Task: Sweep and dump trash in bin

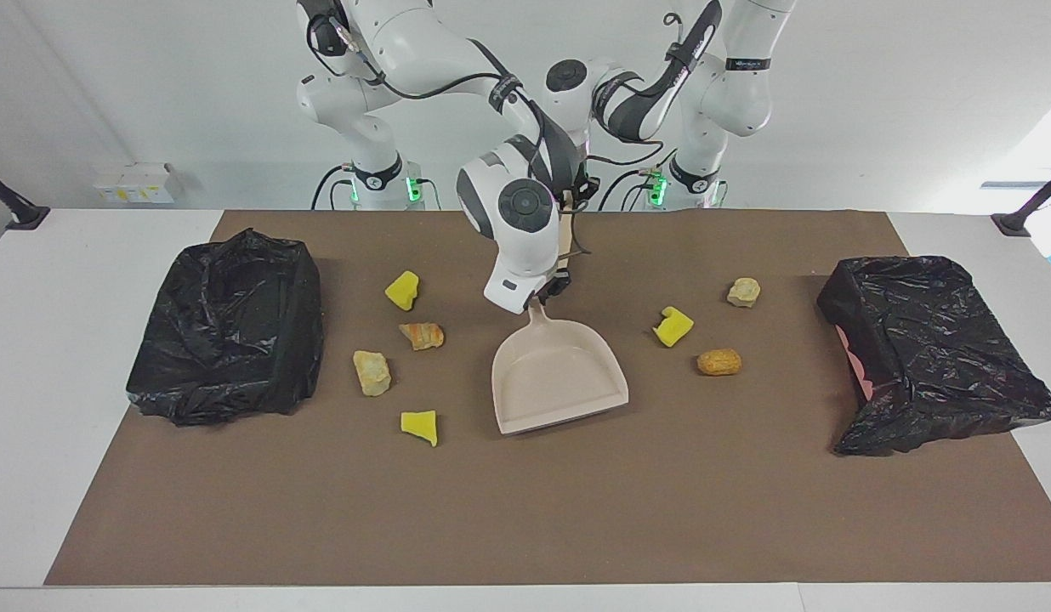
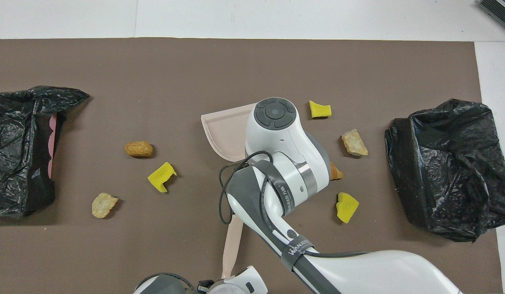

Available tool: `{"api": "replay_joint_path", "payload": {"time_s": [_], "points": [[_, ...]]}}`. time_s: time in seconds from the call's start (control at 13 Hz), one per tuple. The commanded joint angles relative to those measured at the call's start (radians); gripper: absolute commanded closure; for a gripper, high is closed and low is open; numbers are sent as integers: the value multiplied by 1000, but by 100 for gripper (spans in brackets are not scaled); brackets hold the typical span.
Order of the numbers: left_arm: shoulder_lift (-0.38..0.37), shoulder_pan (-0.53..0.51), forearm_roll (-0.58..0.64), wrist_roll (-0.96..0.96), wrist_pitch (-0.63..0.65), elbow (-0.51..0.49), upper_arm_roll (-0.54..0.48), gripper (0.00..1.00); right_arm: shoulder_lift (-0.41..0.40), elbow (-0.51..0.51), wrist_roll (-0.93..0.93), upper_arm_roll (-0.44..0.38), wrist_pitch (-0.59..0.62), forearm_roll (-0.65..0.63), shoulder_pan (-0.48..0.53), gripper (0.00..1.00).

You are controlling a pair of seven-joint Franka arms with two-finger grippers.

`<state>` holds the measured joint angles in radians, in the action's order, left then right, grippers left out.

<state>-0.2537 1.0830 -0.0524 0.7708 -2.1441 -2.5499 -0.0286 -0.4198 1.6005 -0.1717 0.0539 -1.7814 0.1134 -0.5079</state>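
seven pieces of trash (image 1: 372,372) lie scattered on a brown mat (image 1: 525,510), four toward the right arm's end of the table and three toward the left arm's end, each group near a black-bagged bin (image 1: 228,331). between the groups, the right claw (image 1: 547,293) is clamped shut on the handle of a beige dustpan (image 1: 555,378), whose mouth faces away from the robots. above it, the left claw (image 1: 581,189) is closed at the top of a thin beige stick (image 2: 232,241), apparently holding it. the yellow sponge bits (image 1: 402,291) look soft and very light, and the bread-like lumps (image 1: 718,362) light and crumbly. all are likely to skid or roll, so they are best nudged from their broad sides into the stiff pan rather than pinched.
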Motion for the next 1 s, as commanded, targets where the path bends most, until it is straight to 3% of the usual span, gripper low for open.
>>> {"api": "replay_joint_path", "payload": {"time_s": [0.0,0.46,0.77,0.92], "points": [[-61,-107,-7,-5,129,28,-2,100,-11,-54,266,6,100,-70,49,100],[-56,-380,-7,-73,322,213,-5,100,-10,-56,736,7,109,-243,52,100],[-50,-552,-6,-100,312,217,-7,100,9,-16,906,20,82,-322,42,100],[-45,-662,-6,-252,312,212,-5,100,7,4,928,20,65,-333,22,100]]}}
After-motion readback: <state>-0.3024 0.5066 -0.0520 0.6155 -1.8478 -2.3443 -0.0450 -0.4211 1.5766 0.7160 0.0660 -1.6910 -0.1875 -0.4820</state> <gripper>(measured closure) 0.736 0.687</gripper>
